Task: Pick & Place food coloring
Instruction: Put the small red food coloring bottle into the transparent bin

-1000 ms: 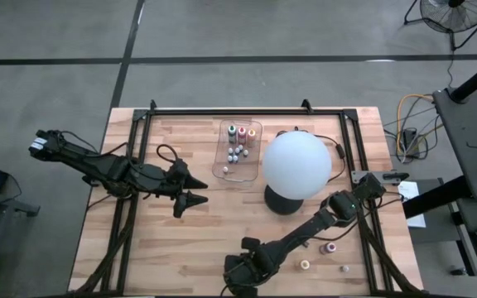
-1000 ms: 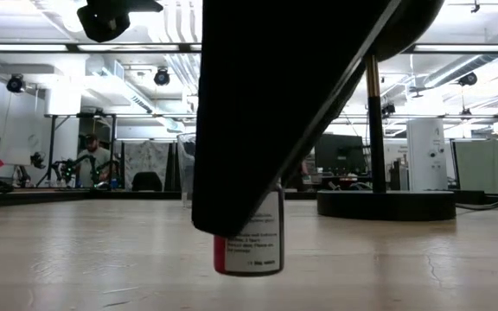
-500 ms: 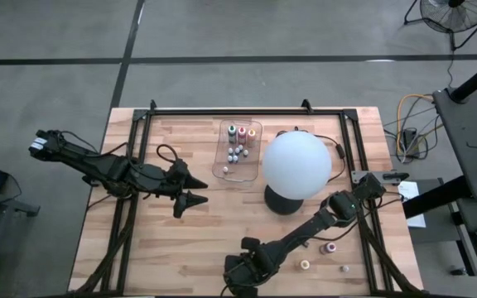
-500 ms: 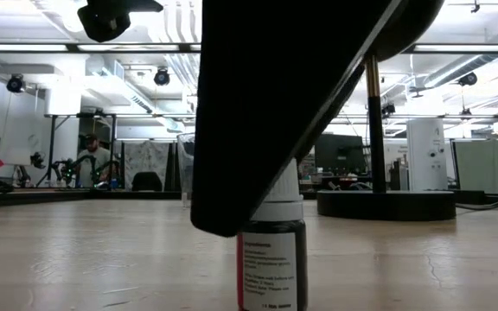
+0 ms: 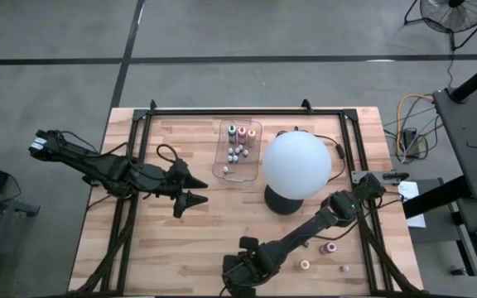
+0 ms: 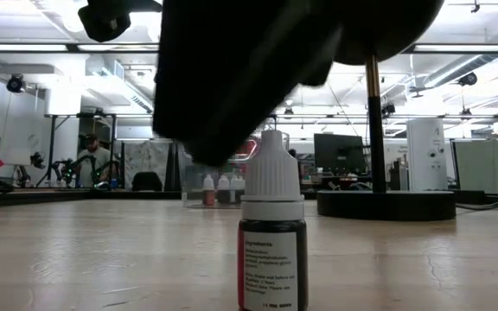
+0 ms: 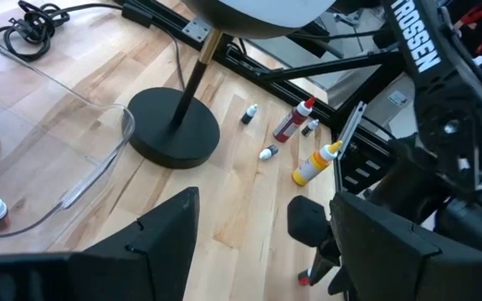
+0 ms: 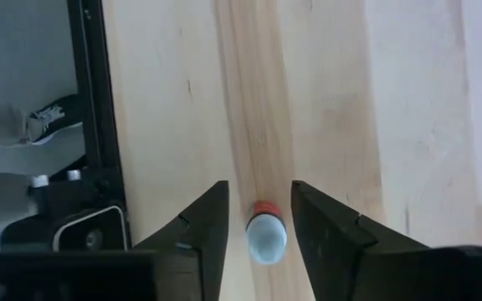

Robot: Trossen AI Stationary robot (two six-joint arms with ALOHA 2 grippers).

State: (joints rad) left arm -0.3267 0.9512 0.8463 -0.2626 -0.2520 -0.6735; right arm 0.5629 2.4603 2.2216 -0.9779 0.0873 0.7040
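Released and upright on the bench (image 5: pixel 172 248), a bottle (image 6: pixel 271 231) stands between the right gripper (image 8: pixel 258 219)'s narrowly parted jaws; left gripper (image 5: pixel 195 189) waits, jaws apart.

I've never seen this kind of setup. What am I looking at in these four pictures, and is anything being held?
Two dark robot arms work at a wooden table. One camera looks straight down, one sits at table height, and one rides on each wrist. The left gripper waits open beside a clear tray of small bottles. A white globe lamp stands mid-table. The right gripper is directly above a dark, white-capped food coloring bottle standing upright on the wood, fingers on both sides but apart from it. Nothing is held.
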